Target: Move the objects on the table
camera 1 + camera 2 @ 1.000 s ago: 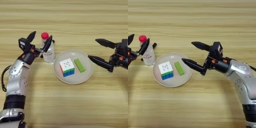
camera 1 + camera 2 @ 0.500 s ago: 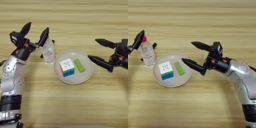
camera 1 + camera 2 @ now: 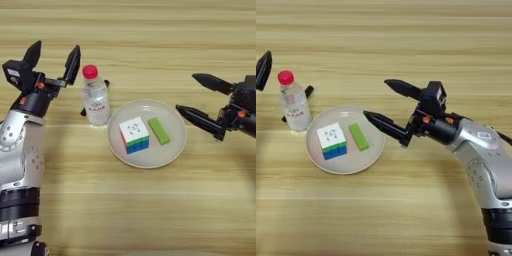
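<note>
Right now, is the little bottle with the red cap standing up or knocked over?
Upright. The bottle stands on the table with its red cap on top, beside the plate, free of the open left claw.

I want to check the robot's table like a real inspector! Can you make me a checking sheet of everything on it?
Surface: light-brown wooden table, lengthwise grain.
Job's things: small clear plastic bottle with red cap upright, left of the plate; black marker pen lying behind it, mostly hidden; white-topped multicolour puzzle cube and small green rectangular block side by side on the round white plate.
Clutter: nothing seen.
Grippers: left gripper open, left of the bottle, apart from it; right gripper open, at the plate's right edge, holding nothing.
Cables: a black cable along the right arm.
Surroundings: nothing seen; table fills both views.
</note>
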